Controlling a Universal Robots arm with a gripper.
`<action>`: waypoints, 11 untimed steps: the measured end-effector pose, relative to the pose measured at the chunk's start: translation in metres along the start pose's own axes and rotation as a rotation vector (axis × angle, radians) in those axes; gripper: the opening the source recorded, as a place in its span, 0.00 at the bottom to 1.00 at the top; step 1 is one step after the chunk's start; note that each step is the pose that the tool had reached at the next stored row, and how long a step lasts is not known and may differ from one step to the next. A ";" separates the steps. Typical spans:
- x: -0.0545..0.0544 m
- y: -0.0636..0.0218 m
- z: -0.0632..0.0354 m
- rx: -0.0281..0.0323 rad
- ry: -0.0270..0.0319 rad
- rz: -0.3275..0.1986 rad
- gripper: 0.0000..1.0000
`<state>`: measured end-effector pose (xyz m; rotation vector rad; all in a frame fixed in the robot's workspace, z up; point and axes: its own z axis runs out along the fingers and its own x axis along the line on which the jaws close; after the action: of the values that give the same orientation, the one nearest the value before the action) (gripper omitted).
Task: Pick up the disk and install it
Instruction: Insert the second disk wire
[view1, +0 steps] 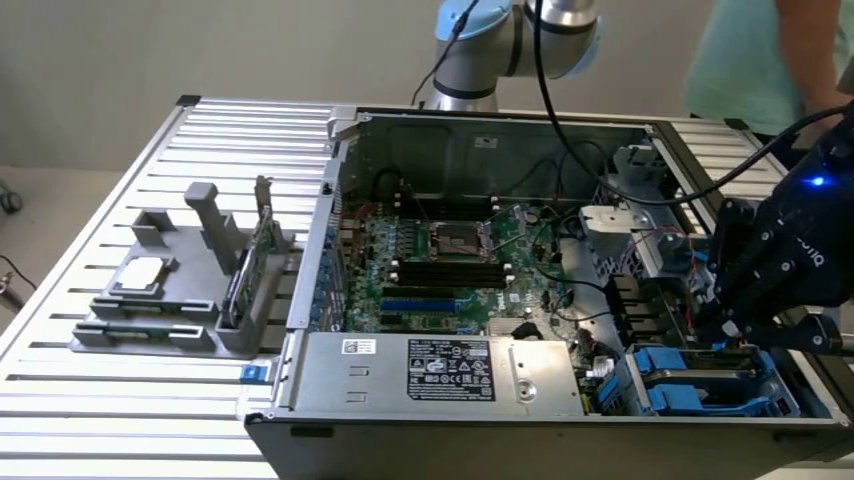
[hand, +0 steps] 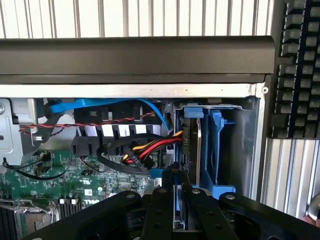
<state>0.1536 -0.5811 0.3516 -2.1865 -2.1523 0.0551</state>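
Exterior view: end effector is seen at lower right of the frame, lowered over the blue drive bay inside the computer case.

Wrist view: disk is held on edge, pinched, partly seated in the bay, aligned for sliding in.

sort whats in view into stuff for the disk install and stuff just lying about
For the job:
- silver-grey metal disk in a blue plastic bracket, standing on edge in the drive bay
- black end effector, closed on the disk's edge
- open computer case

Lying about:
- small square silver processor chip
- green circuit card
- grey holder tray
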 end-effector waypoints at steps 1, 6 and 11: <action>-0.001 0.0001 0.0007 0.0000 0.0013 0.000 0.16; -0.004 0.0017 0.0041 0.0001 0.0095 0.000 0.16; -0.007 0.0034 0.0068 0.0002 0.0151 0.000 0.16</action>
<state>0.1564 -0.5879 0.3444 -2.1796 -2.1443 0.0387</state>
